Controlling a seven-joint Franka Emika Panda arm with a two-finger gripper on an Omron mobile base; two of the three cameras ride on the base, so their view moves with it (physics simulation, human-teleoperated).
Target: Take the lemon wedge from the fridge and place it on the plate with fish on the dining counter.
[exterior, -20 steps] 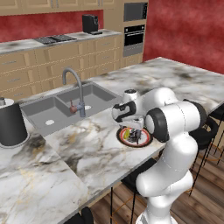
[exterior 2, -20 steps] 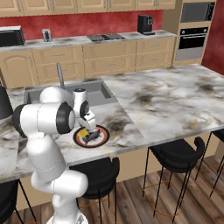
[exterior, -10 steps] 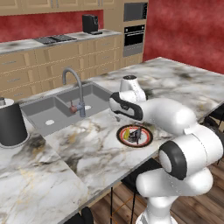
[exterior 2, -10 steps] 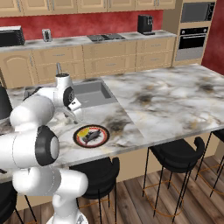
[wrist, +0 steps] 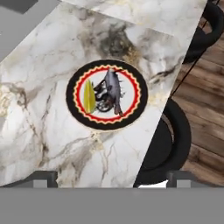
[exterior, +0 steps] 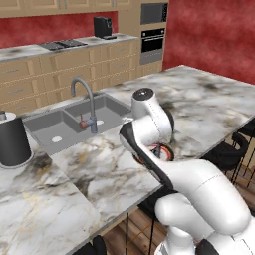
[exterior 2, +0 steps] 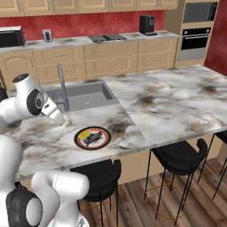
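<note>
Task status: judged essentially complete. In the hand view the lemon wedge (wrist: 89, 96) lies on the plate with fish (wrist: 106, 95), on the plate's left part, just beside the dark fish (wrist: 111, 89) and inside the black, red and yellow rim. The plate sits on the marble surface (wrist: 39, 109) near its front edge, with the sink (exterior: 69, 124) on the far side and black stools (wrist: 175, 135) below the edge.

Hand (wrist: 109, 177): its two dark fingertips stand wide apart at the bottom of the hand view, with nothing between them; it is released and carries nothing. It is held above the plate, clear of it.

Remaining: nothing of the placement appears outstanding; at most, retiring the arm.

Markings: no brand, label or legible writing on the plate, the surface or the far cabinets and oven (exterior 2: 195, 37). The plate's rim carries a wide black band with a scalloped red and yellow pattern.
</note>
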